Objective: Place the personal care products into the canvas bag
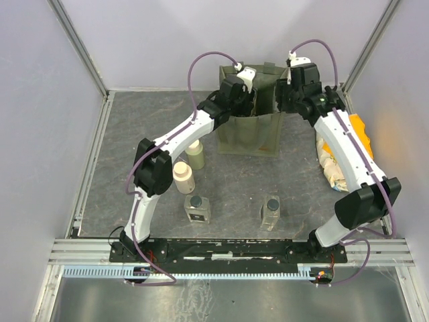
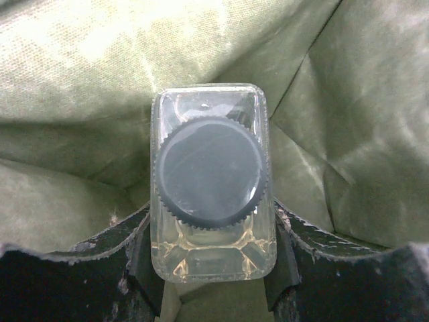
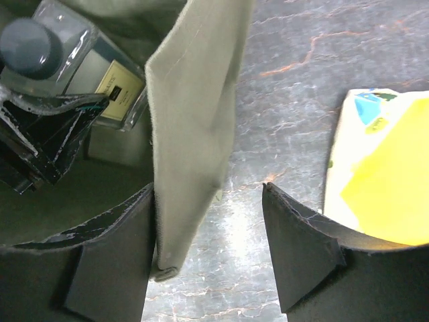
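Grey mottled desk [image 1: 234, 184] bears the canvas bag [image 1: 249, 137]. Inside the bag, the left gripper [image 2: 211, 227] clenches its jaws on a clear square bottle [image 2: 209, 171], seemingly ready to drop it. The right gripper [image 3: 208, 191], jaws spread, straddles the bag's wall, probably steadying it. Four bottles [image 1: 197, 206] stand before the bag.

- Inside the olive-green canvas bag [image 1: 248, 134], the left gripper [image 2: 211, 221], clamped on a clear square dark-capped bottle [image 2: 209, 174], filled the middle; fabric walls stood close around.
- The right gripper [image 3: 209, 194], jaws apart, straddled the bag's right wall.
- Bare grey table [image 1: 231, 181] lay open in front of the bag.
- An orange and cream soft plastic packet [image 1: 327, 168] blocked the right side.
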Robot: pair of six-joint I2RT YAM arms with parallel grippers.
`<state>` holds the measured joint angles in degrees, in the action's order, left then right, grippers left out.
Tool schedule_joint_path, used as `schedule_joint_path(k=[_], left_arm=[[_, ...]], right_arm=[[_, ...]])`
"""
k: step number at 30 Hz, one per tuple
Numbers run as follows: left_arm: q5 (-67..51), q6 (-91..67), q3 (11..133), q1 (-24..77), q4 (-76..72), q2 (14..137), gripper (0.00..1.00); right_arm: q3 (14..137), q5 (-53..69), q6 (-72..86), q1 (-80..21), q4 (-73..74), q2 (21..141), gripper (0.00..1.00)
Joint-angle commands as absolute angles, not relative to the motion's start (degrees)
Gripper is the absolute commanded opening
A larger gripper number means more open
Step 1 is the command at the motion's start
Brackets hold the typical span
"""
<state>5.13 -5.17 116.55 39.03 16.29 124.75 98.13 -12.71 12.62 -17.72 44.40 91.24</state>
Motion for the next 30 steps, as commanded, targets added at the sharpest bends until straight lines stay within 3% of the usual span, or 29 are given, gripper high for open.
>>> schedule_joint_path(k=[1, 27, 30], left_arm=[[8.2, -7.0, 116.4, 39.4, 1.2, 122.7, 0.03], [12.4, -5.4, 100.6, 39.3, -8.6, 125.6, 0.03], [12.0, -5.1, 99.8, 39.3, -8.6, 125.2, 0.09]], right_arm=[[102.5, -16.3, 11.7, -15.5, 44.7, 87.8, 0.70], [96.8, -13.3, 10.7, -14.2, 42.3, 87.7, 0.70], [96.6, -13.1, 10.8, -14.2, 42.3, 87.7, 0.72]])
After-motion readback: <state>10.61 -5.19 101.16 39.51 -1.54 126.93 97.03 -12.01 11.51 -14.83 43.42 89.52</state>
